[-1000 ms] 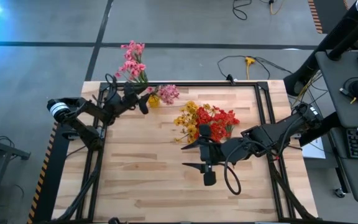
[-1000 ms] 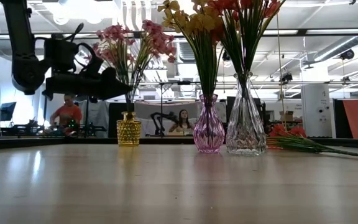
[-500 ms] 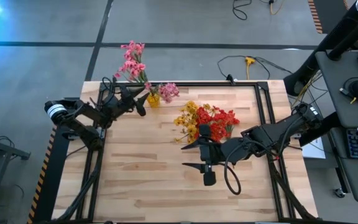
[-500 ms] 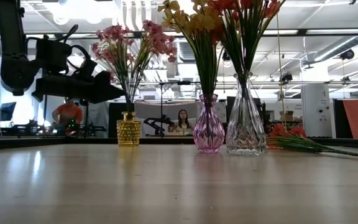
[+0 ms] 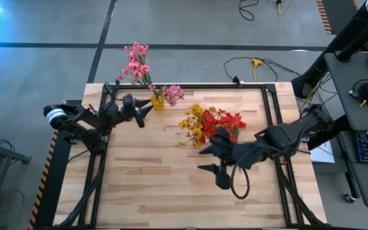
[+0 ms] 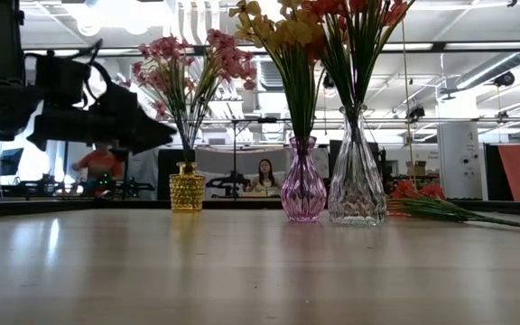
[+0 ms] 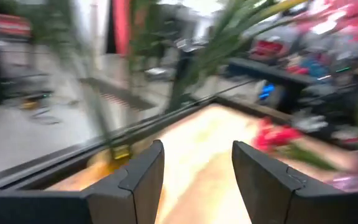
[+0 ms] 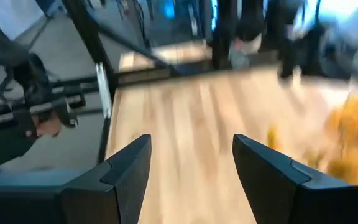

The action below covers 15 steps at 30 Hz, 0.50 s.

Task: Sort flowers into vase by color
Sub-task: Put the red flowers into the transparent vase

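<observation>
Right gripper (image 5: 214, 158) hangs over mid-table, fingers spread wide with nothing between them. Just beyond it stand the purple vase (image 6: 303, 191) with yellow flowers (image 6: 283, 32) and the clear vase (image 6: 357, 185) with red flowers (image 5: 224, 124), stems upright. A loose red spray (image 6: 441, 209) lies flat on the table (image 5: 165, 185) beside the clear vase, stem running sideways. Left gripper (image 5: 142, 114), fingers parted and empty, hovers near the yellow vase (image 6: 187, 190) at the far edge, where pink flowers (image 5: 136, 62) stand upright, fanning outward.
</observation>
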Each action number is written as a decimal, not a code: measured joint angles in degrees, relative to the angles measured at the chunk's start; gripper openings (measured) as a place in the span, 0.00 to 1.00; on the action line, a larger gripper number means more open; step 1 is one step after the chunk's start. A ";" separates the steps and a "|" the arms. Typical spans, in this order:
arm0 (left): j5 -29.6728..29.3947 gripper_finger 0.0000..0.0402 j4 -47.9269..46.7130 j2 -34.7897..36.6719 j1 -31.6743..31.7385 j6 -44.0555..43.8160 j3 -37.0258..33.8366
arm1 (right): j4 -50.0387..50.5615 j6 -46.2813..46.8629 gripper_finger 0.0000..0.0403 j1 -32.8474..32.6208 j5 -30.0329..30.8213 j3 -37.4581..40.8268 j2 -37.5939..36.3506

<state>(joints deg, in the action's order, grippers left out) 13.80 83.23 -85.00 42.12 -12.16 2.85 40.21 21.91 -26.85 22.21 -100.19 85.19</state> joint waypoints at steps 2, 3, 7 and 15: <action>2.89 0.43 3.13 0.38 -0.84 -2.05 -0.81 | 5.11 5.99 0.54 -1.24 -1.78 -1.52 0.00; 3.76 0.43 4.90 0.53 -1.44 -2.76 -1.26 | 7.04 9.00 0.54 -2.11 -3.48 -2.20 0.02; 3.84 0.43 6.05 3.77 -4.05 -4.06 -2.30 | 7.93 17.58 0.54 -7.62 -7.54 -4.83 0.11; 3.95 0.43 5.81 9.58 -9.49 -6.84 -1.64 | 21.95 45.62 0.54 -15.36 -4.15 -4.45 0.13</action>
<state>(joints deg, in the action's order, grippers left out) 17.76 89.04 -75.42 32.63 -19.00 1.22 62.16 67.53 -42.21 18.07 -104.64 85.31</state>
